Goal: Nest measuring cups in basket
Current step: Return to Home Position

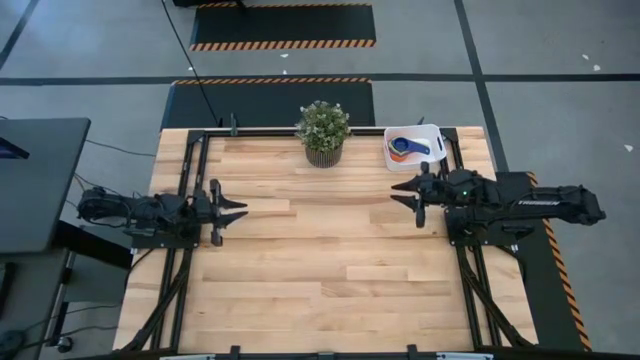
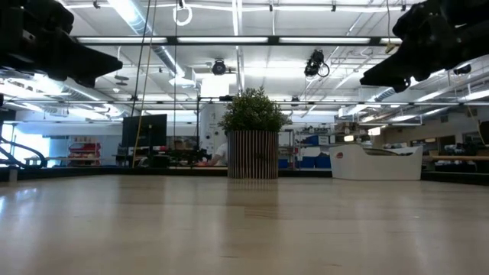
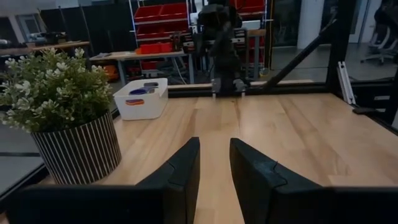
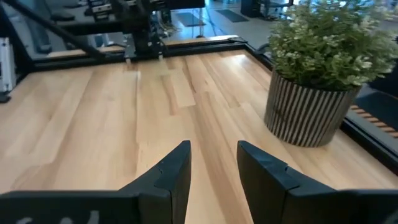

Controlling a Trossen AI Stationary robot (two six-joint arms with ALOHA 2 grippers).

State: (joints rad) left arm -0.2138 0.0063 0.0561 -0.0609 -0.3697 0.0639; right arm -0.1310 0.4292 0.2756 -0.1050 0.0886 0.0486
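**A:** Trouble seems unlikely, but I am checking from above first. The measuring cups are sitting inside the basket at the upper right of the frame, with blue and orange showing. How many are lying there I cannot count.

**B:** The left gripper is hovering at the left edge of the surface, spread open and carrying nothing. The right gripper is hanging just below the basket in the frame, also spread and empty.

**A:** That one is worrying me. With it so near, any swing toward the top of the frame is risking a knock on the basket wall, shoving it or tipping the nested cups.

**B:** In the low view, the left arm and the right arm are hanging in the upper corners, well above the wood. The basket is standing right of the plant.

**A:** In the left wrist view, the fingers are standing apart. Far across the surface, the basket is resting near the plant, with the cups inside it.

**B:** In the right wrist view, the fingers are standing apart again, and the plant is standing ahead of them. A wide turn there is risking a brush with its leaves.
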